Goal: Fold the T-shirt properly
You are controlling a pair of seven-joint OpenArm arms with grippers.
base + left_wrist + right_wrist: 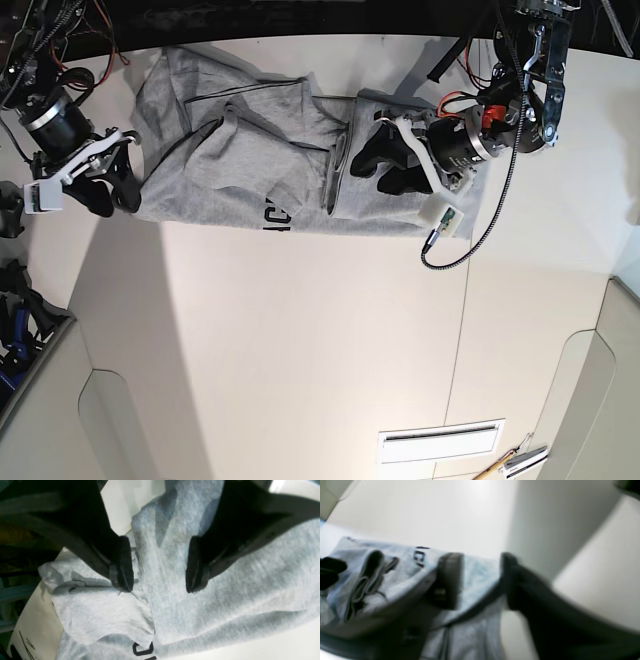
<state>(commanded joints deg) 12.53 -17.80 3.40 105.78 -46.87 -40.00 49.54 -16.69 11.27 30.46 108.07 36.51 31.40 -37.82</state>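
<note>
1. I see the T-shirt [250,170] bunched across the far part of the white tabletop [300,350], toward twelve o'clock in the base view. Several layers are heaped, and black lettering peeks out at its near hem.

2. My left gripper [158,565] hovers over the shirt's end at about two o'clock, its fingers [123,565] spread with grey cloth showing between them but nothing pinched. I judge that closing here could catch two or three layers at once, so a lift would drag the whole heap.

3. My right gripper [480,580] sits at the shirt's opposite edge near ten o'clock, fingers [448,580] apart, cloth between them. That view is blurred, so I cannot tell whether the tips touch the fabric. A grasp here may get only a shallow bite and slip.

4. If the two arms pull unevenly, I expect the crumpled middle to twist rather than flatten.
</note>
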